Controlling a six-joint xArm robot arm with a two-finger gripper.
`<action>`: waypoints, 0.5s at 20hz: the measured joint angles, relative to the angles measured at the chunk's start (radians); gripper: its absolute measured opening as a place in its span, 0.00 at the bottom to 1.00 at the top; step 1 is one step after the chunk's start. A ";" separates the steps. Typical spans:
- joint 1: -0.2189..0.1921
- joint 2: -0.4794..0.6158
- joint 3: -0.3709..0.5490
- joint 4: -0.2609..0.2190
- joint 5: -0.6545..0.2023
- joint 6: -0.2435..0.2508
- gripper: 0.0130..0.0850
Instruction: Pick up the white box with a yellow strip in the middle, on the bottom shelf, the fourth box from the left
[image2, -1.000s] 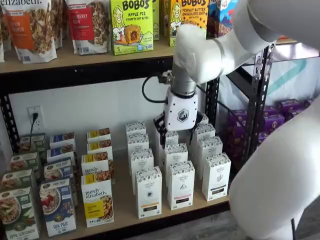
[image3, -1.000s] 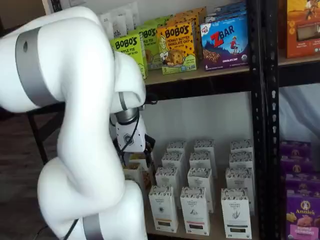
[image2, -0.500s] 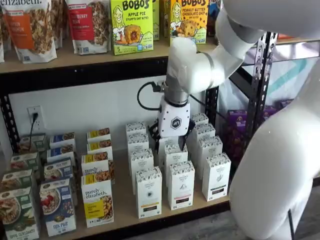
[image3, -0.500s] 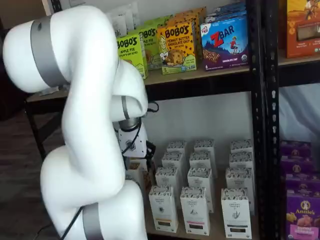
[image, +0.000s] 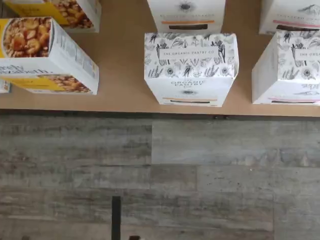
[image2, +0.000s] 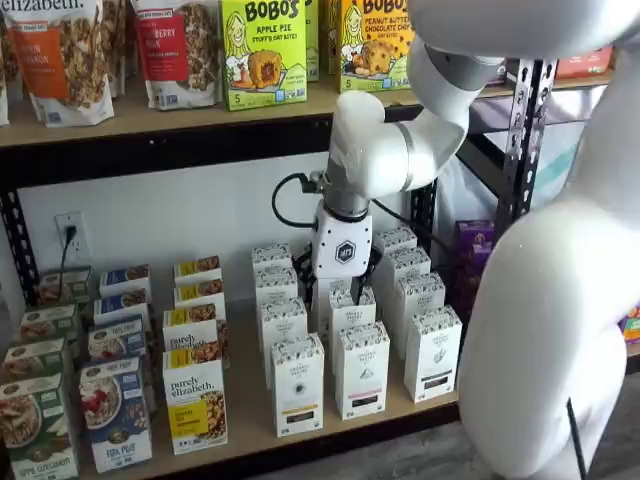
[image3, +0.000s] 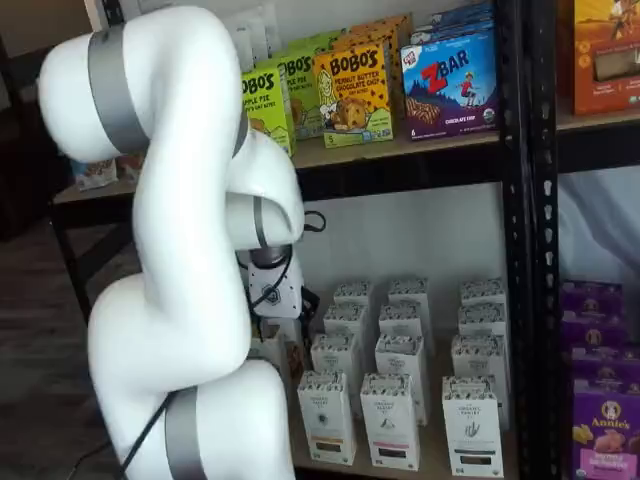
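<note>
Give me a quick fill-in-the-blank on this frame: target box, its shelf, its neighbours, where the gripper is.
1. The white box carries a thin strip coloured ____.
2. It stands at the front edge of the ____ shelf.
3. The box to its left in a shelf view, the granola box, reads "purely ____".
4. The gripper hangs in front of the white cartons, holding ____.

Missing words: yellow-orange; bottom; elizabeth; nothing

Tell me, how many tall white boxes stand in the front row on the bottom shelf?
3, side by side: the left box next to the granola boxes, the middle box, and the right box. None looks hidden.
</note>
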 joint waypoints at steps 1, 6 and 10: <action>-0.004 0.014 -0.005 0.004 -0.008 -0.008 1.00; -0.026 0.092 -0.032 0.018 -0.058 -0.046 1.00; -0.035 0.143 -0.050 0.039 -0.087 -0.076 1.00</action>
